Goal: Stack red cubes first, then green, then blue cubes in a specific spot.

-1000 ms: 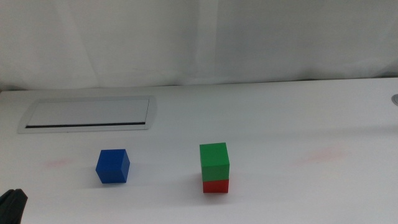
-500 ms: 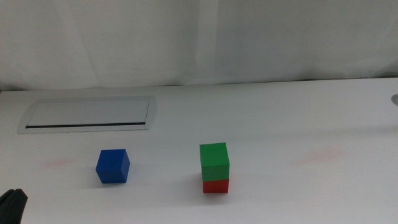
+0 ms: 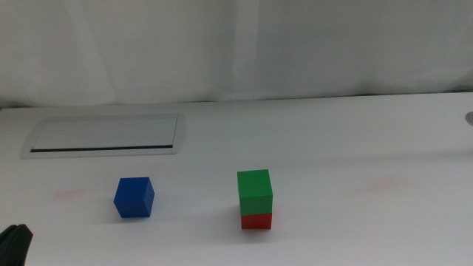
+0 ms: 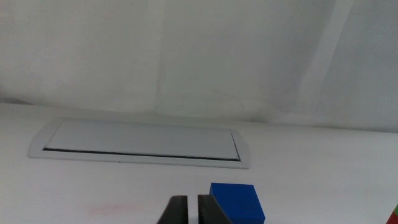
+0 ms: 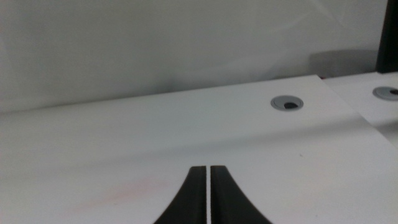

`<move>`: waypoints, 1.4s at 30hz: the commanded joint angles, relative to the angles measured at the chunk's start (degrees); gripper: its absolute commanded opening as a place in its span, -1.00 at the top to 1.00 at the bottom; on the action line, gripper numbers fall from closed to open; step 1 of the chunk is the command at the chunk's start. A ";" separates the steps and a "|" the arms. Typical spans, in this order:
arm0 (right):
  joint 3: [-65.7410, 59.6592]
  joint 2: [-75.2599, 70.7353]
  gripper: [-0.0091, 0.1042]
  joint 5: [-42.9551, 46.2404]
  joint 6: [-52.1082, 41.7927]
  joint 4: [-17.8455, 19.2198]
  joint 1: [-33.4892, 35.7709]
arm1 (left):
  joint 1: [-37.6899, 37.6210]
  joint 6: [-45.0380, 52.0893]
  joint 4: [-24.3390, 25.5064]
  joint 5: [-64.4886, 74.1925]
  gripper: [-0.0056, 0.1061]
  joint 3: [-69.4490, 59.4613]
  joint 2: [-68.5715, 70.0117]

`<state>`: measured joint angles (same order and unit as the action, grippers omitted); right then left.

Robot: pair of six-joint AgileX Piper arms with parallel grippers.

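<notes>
Dark and pressed together on nothing, the jaws of the left gripper wait at the near left corner of the white tabletop. The right gripper is likewise clenched and empty, outside the middle view. Beyond the left gripper sits the small solid deep blue cube, alone. Well apart to its right, the bright green cube rests squarely on the red cube. Farther back lies a grey-framed rectangular slot panel.
</notes>
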<state>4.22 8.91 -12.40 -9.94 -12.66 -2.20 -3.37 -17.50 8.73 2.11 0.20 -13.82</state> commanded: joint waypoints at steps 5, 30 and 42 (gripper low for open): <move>-6.34 -0.05 0.88 8.58 -0.56 -0.42 -0.01 | 0.02 -2.89 -0.23 -2.11 0.95 -2.25 0.37; -6.31 -0.05 0.88 9.38 -0.56 -0.43 -0.01 | 0.02 -12.37 7.34 13.13 0.95 21.57 -4.20; -6.31 -0.05 0.88 9.38 -0.56 -0.43 -0.01 | 0.02 2.51 -0.80 36.03 0.94 40.52 -25.39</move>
<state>0.28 8.91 -3.69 -10.08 -13.01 -2.20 -3.37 -18.23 10.69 34.52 38.80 -37.08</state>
